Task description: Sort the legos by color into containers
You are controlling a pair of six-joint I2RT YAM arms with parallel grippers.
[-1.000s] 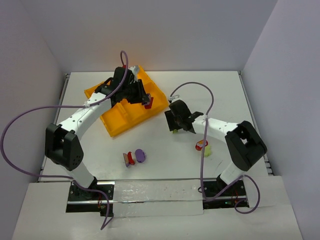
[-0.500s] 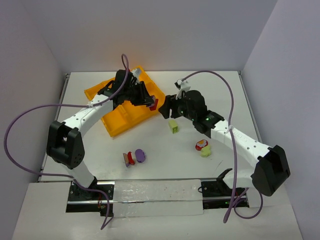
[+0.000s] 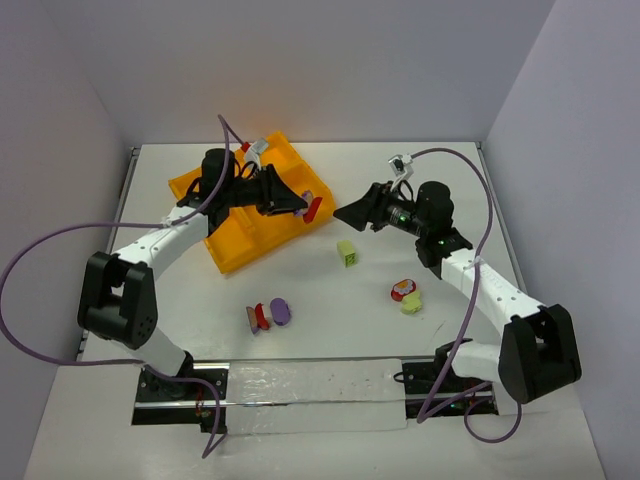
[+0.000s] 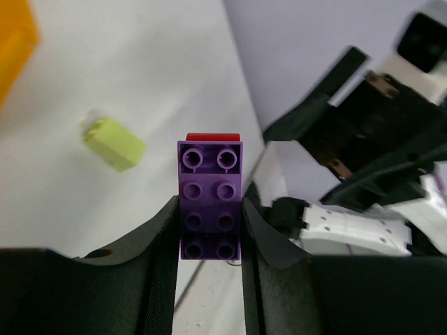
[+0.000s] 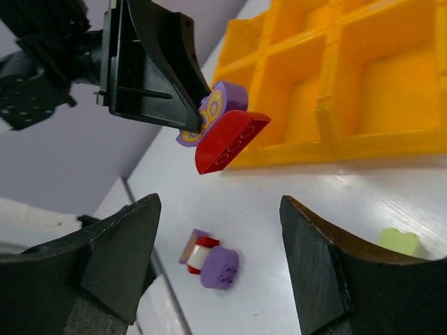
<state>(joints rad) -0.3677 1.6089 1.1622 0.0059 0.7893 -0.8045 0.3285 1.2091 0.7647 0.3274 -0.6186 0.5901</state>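
Note:
My left gripper (image 3: 303, 207) is shut on a cluster of a purple lego (image 4: 211, 199) with a red lego (image 4: 212, 137) stuck to its far end. It holds the cluster in the air over the right end of the orange-yellow tray (image 3: 236, 243). The cluster also shows in the right wrist view (image 5: 223, 129), in front of the tray's cells (image 5: 363, 84). My right gripper (image 3: 342, 214) is open and empty, facing the cluster from the right with a small gap (image 5: 218, 209). A yellow-green lego (image 3: 347, 252) lies on the table below both grippers.
A purple-and-red cluster (image 3: 268, 314) lies near the front of the table; it also shows in the right wrist view (image 5: 213, 258). A red and yellow-green cluster (image 3: 405, 295) lies at the right. Cables loop over both arms.
My right gripper let go of the yellow-green lego, rose and turned to face the cluster, open. My left gripper turned the purple-red cluster toward the right gripper.

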